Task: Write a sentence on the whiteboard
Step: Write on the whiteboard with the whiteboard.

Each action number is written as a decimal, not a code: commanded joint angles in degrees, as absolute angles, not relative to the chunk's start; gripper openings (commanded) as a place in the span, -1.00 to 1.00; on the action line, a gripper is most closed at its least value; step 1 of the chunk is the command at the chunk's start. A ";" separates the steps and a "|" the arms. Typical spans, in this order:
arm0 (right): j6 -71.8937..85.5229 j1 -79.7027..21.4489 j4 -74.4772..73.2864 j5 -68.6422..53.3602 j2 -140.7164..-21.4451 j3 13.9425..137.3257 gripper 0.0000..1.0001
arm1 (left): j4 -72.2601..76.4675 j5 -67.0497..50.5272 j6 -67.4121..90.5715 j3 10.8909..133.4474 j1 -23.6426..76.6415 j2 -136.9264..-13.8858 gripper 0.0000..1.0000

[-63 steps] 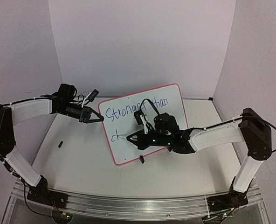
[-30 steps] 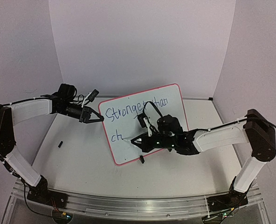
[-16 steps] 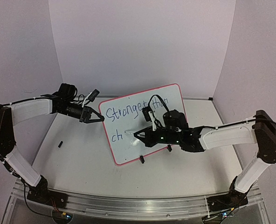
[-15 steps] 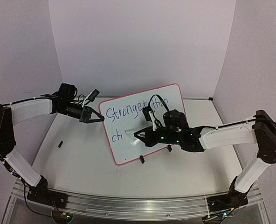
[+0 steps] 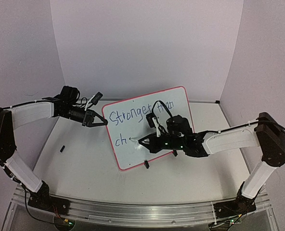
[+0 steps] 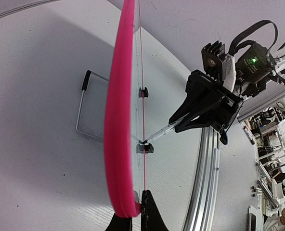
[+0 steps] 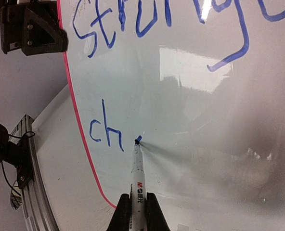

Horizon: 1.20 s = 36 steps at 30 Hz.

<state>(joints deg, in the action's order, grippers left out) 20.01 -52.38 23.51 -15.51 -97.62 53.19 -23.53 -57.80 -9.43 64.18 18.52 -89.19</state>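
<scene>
The desk (image 5: pixel 84 178) carries the whiteboard (image 5: pixel 128 156), which stands upright on it with its written face toward the arms' bases. A thin wire stand (image 6: pixel 82 110) shows behind the board in the left wrist view.

The left claw (image 5: pixel 103 123) is at the board's upper left edge. Its fingers are pinched together on the red-pink rim, one on each side, as the left wrist view shows (image 6: pixel 136 211).

The right claw (image 5: pixel 141 141) is in front of the board's face, at the height of the lower line. It is clamped on a marker (image 7: pixel 136 178) that points at the board.

The sentence (image 5: pixel 128 115) is in blue. Its upper line reads "Stronger than", with the last word partly behind the right arm's cable. Below it, near the board's left edge, the second line so far reads only "ch" (image 7: pixel 105 132). The marker's tip meets the board just right of the "h", at a small blue mark.

Two black clip feet (image 5: pixel 146 164) sit under the board's lower edge. A small black piece (image 5: pixel 62 148) lies on the desk well left of the board.
</scene>
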 commanded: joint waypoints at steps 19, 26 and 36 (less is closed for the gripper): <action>18.70 -52.20 23.85 -19.05 -98.66 53.37 -1.00 | -23.73 -55.12 -13.38 65.96 20.40 -89.56 -1.00; 18.45 -52.19 23.23 -17.48 -97.32 52.34 -1.00 | -23.82 -55.12 -13.28 65.92 20.40 -89.65 -1.00; 17.82 -52.18 23.03 -11.84 -95.39 54.17 -1.00 | -23.82 -55.18 -13.39 65.95 20.40 -89.57 -1.00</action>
